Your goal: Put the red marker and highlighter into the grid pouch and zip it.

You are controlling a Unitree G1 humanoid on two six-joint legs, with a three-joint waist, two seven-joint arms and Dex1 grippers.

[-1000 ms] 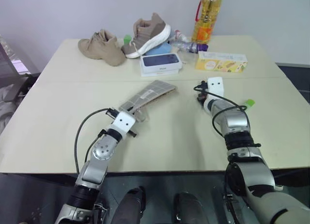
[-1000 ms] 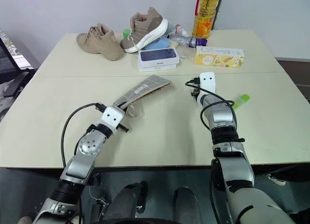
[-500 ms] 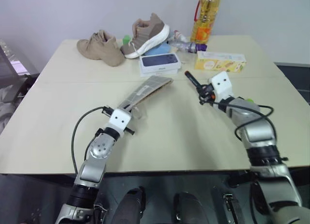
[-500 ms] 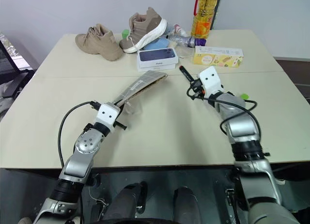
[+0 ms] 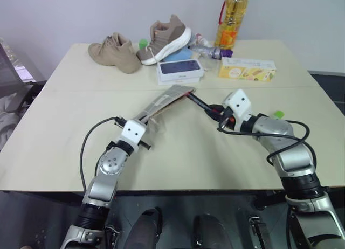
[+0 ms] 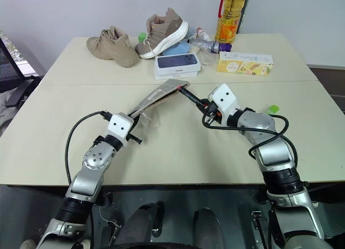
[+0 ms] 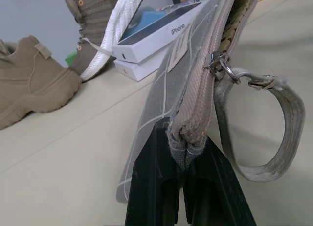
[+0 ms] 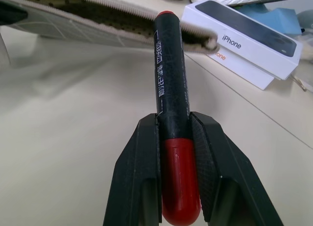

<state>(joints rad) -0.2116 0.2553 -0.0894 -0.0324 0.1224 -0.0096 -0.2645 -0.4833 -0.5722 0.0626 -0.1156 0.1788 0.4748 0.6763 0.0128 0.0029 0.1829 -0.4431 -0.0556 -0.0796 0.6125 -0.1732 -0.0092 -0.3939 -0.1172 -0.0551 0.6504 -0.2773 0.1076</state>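
While pinching grid pouch [image 5: 161, 103] corner in left tool [image 7: 182, 173], swinging red marker [image 8: 172, 113], clamped in right tool [image 6: 207, 112], across from 3 o'clock to pouch's open mouth; insertion imminent. Highlighter [image 5: 278, 114] waiting on counter [image 5: 70, 136] at 3 o'clock.

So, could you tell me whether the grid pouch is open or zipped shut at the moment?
Open. The grid pouch shows a dark gap between its zipper edges, with the red marker tip at that opening, and the zipper pull sits near the held end.

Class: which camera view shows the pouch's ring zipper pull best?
The left wrist view: the ring zipper pull hangs close up on the grid pouch, beside its grey strap. In both eye views the pouch is seen whole, the pull too small to tell.
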